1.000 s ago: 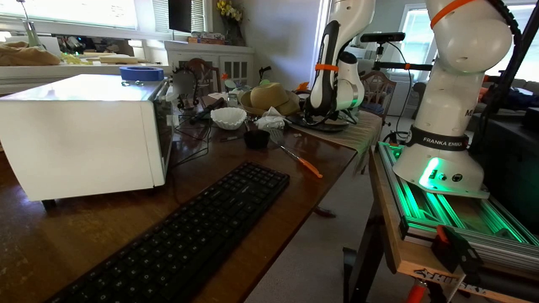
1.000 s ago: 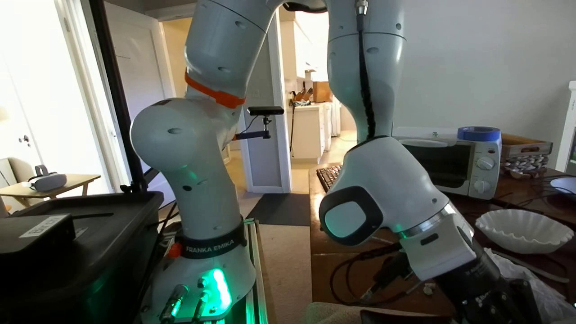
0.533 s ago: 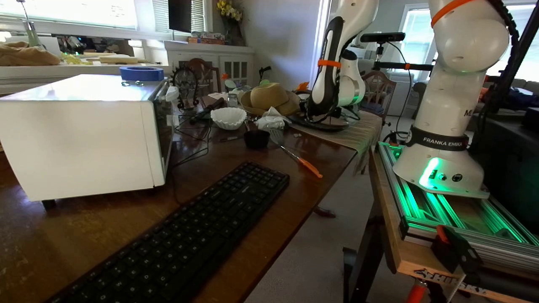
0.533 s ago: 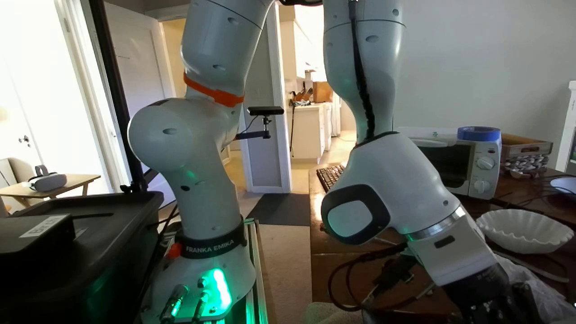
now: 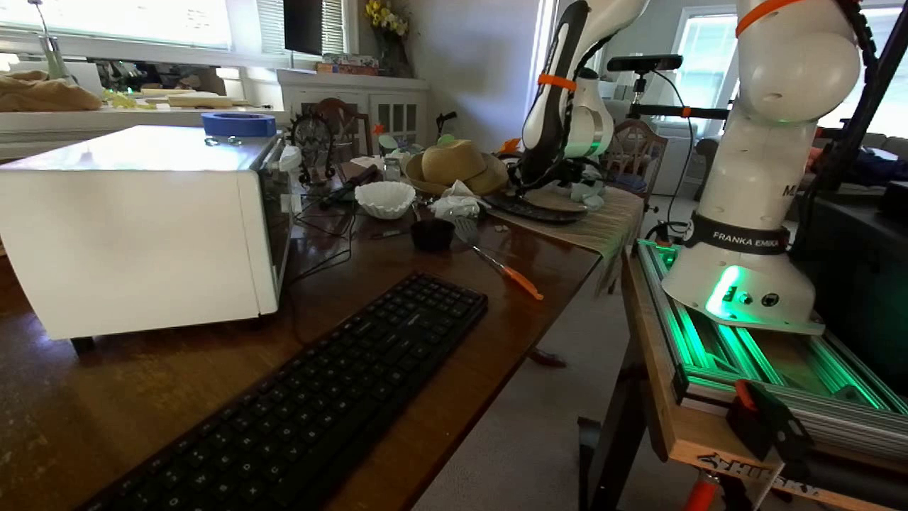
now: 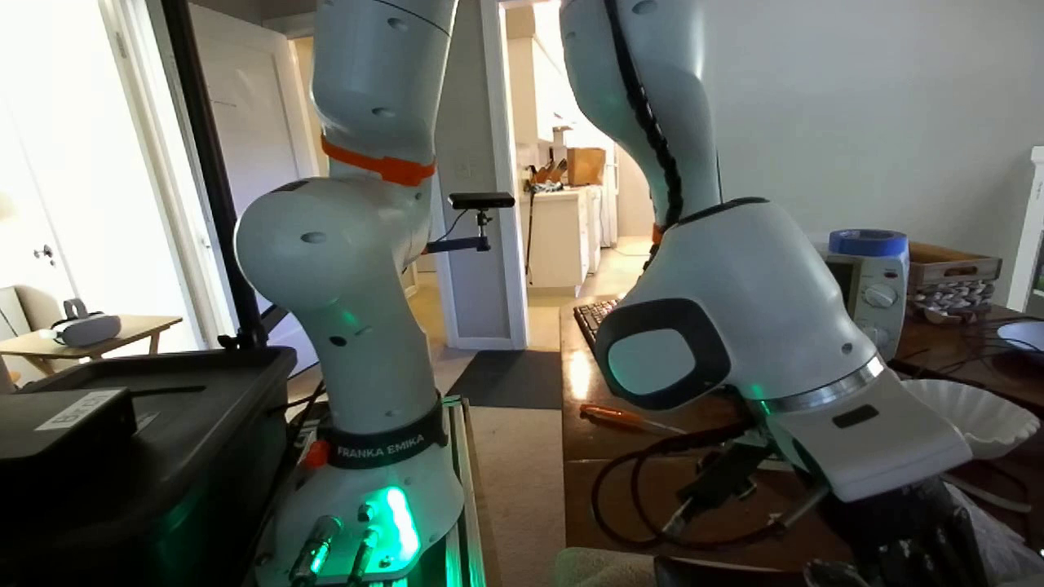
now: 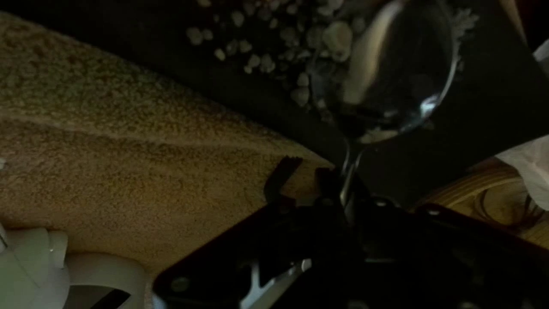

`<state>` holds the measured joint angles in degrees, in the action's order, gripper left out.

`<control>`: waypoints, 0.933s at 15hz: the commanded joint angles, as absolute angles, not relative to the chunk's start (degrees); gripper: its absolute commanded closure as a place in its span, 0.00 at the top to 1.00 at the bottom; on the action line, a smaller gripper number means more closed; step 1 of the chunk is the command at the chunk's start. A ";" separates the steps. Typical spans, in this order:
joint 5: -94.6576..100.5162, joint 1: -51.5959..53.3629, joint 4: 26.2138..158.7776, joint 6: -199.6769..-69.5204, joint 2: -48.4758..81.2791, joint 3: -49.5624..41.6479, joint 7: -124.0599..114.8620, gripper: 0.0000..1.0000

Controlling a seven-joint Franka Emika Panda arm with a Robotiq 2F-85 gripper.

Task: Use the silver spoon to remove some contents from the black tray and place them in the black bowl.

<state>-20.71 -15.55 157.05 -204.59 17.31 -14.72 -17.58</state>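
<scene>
My gripper (image 7: pixel 343 184) is shut on the handle of the silver spoon (image 7: pixel 399 68), whose shiny bowl reaches ahead of the dark fingers. Below it in the wrist view lies the black tray (image 7: pixel 480 107), with pale lumpy contents (image 7: pixel 254 60) scattered over it. Reflections on the spoon leave it uncertain whether anything sits in it. In both exterior views the tray (image 5: pixel 535 209) shows in part, on the cloth-covered end of the table, with the gripper (image 6: pixel 913 546) above it. The black bowl (image 5: pixel 433 235) stands on bare wood in an exterior view.
Near the black bowl are a white fluted bowl (image 5: pixel 385 200), crumpled plastic (image 5: pixel 457 204) and an orange-handled utensil (image 5: pixel 521 280). A straw hat (image 5: pixel 457 169) sits behind the tray. The keyboard (image 5: pixel 319 390) and a white toaster oven (image 5: pixel 135 241) occupy the nearer table.
The hand has risen slightly over the tray and turned, with its wrist swinging toward the right in an exterior view. The orange utensil handle has come into sight there. The grip looks the same.
</scene>
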 commanded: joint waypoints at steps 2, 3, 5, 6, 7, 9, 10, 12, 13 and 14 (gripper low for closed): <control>-31.64 -7.16 157.80 -196.27 12.75 -22.33 -4.96 0.02; -35.29 -4.00 157.73 -195.36 13.37 -24.94 -2.10 0.02; -42.65 3.49 157.14 -194.03 16.23 -30.66 2.55 0.02; -45.50 7.16 157.03 -193.98 17.58 -33.27 3.96 0.02; -48.27 10.89 156.60 -193.40 18.80 -35.72 5.35 0.02; -53.14 18.45 155.57 -192.22 21.60 -40.96 7.51 0.02; -55.15 22.48 155.16 -191.07 22.94 -44.08 8.61 0.02; -57.68 30.33 154.15 -187.78 25.95 -50.65 9.51 0.02; -58.01 34.55 153.58 -185.47 27.76 -54.61 9.25 0.02; -57.65 38.32 152.86 -182.96 29.82 -58.37 8.19 0.02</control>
<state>-55.16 28.07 155.69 -189.19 23.16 -48.90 8.07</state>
